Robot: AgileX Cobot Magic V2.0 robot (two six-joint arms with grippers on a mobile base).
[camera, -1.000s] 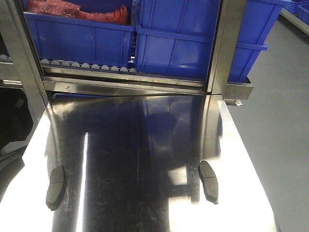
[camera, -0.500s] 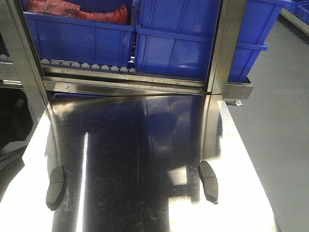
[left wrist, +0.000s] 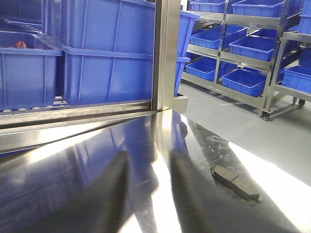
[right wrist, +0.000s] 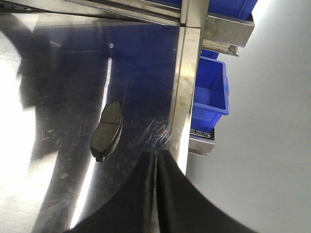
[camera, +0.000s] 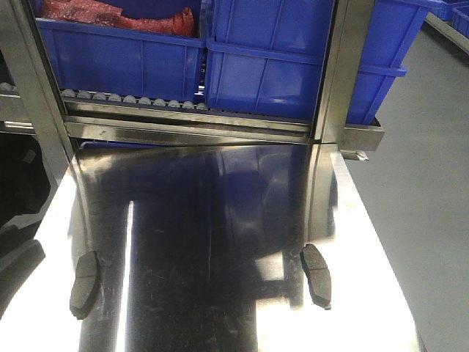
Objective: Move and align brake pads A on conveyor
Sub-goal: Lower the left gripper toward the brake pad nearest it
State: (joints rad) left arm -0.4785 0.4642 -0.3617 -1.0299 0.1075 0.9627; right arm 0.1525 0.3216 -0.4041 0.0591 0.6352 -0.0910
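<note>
Two brake pads A lie flat on the shiny steel tabletop (camera: pixel 220 220) in the front view: one near the left edge (camera: pixel 83 284), one near the right edge (camera: pixel 316 275). Only my left gripper shows in that view. My left gripper (left wrist: pixel 148 158) hovers high over the steel, open and holding nothing, with a pad (left wrist: pixel 235 182) lying to its right. My right gripper (right wrist: pixel 156 155) is shut on nothing, and a pad (right wrist: pixel 108 130) lies just left of and beyond its tips. The conveyor is behind the tabletop.
Blue plastic bins (camera: pixel 264 66) sit on a roller track (camera: pixel 132 99) behind the tabletop, with steel posts (camera: pixel 344 66) at the back corners. Grey floor runs along the table's right side. Shelves of blue bins (left wrist: pixel 243 48) stand across that floor.
Both pads stay where they were. Only my left gripper at the table's left edge has opened.
</note>
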